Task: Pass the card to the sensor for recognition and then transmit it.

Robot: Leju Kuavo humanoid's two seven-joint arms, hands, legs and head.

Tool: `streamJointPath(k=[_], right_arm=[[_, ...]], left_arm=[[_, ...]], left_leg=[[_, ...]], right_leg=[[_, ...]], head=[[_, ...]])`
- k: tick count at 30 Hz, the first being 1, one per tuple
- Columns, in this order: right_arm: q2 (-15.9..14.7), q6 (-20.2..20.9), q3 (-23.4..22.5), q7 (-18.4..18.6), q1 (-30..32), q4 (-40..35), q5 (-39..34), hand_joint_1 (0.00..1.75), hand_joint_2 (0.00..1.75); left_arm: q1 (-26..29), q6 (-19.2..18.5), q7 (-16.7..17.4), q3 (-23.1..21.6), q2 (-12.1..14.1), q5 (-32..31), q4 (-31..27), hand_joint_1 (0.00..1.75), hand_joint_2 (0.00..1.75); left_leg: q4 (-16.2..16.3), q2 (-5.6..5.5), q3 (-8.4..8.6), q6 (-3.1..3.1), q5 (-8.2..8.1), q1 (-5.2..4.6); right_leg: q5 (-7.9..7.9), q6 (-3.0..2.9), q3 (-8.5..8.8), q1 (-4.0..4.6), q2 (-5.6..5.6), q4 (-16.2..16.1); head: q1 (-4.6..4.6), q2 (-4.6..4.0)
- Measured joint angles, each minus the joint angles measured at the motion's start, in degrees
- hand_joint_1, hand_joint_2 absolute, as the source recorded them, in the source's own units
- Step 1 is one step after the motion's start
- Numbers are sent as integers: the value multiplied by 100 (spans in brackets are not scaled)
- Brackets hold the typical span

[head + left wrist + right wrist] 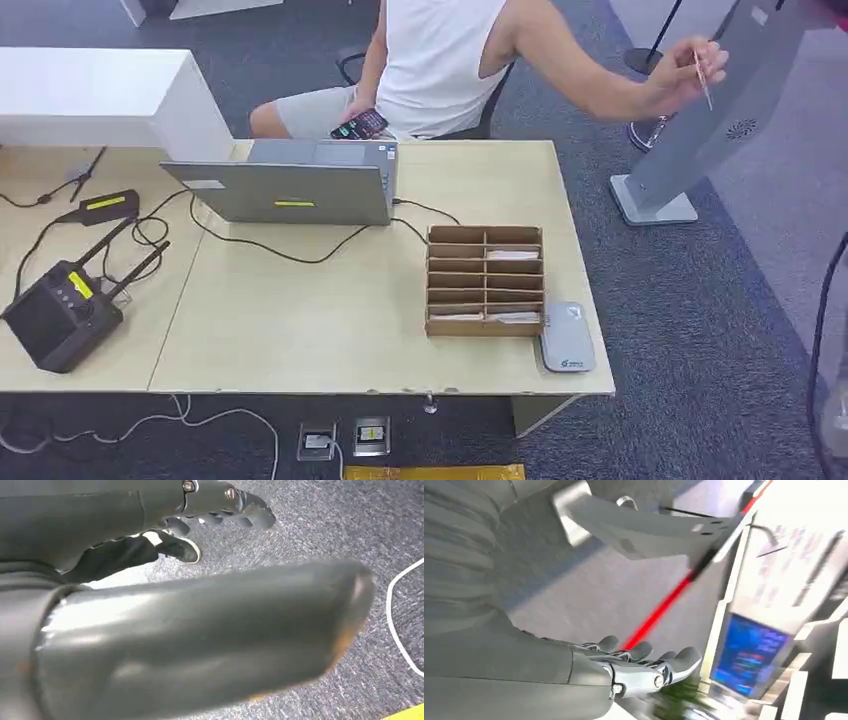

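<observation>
L robot hand (220,505) hangs over grey carpet (320,525), fingers apart, holding nothing. R robot hand (644,667) likewise spread and bare. Card (703,78): thin, pale, seen edge-on, pinched in a person's hand (680,80) right beside the grey slanted sensor stand (720,110). Tan table (330,320) carries a cardboard sorter (486,280), laptop (290,185), cables.

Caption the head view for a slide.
Seated person holds a card near the grey stand; cardboard sorter on desk.

Person's hand (686,78) with apparently a card (703,80) by grey sensor stand (722,110).
</observation>
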Motion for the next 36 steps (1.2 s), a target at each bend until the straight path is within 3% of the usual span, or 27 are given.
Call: streamJointPath(k=[6,14,20,33,34,36], right_arm=[[313,168,979,398,151,-1125,1169,0,175],[653,596,1860,548,413,-2186,1592,0,175],[798,776,2167,647,504,-2636,1817,0,175],[837,999,2329,769,690,-3004,1900,0,175],[837,1038,2335,780,698,-3028,1907,169,175],[837,1104,2346,813,712,-3061,1909,175,175]], left_arm=[[-17,-55,-48,35,31,-7,0,0,0],[-13,-157,-66,87,76,-87,0,0,0],[-2,-170,-66,94,90,-114,0,0,0],[3,-170,-66,96,105,-214,0,0,0],[3,-170,-66,96,105,-214,0,0,0],[3,-170,-66,94,105,-214,0,0,0]], left_leg=[[0,-19,-4,-9,7,12],[0,-17,-4,-10,6,13],[0,-19,-4,-10,5,13],[0,-18,-3,-11,5,13],[0,-18,-2,-11,5,13],[0,-17,-2,-11,5,13]], right_leg=[[-1,-1,2,11,-17,1],[-3,-5,-3,11,-13,1],[-4,-6,-3,11,-13,0],[-4,-6,-4,11,-12,0],[-4,-6,-5,11,-12,0],[-4,-6,-5,11,-10,0]], head=[[4,0],[0,0],[4,0],[4,0],[4,0],[4,0]])
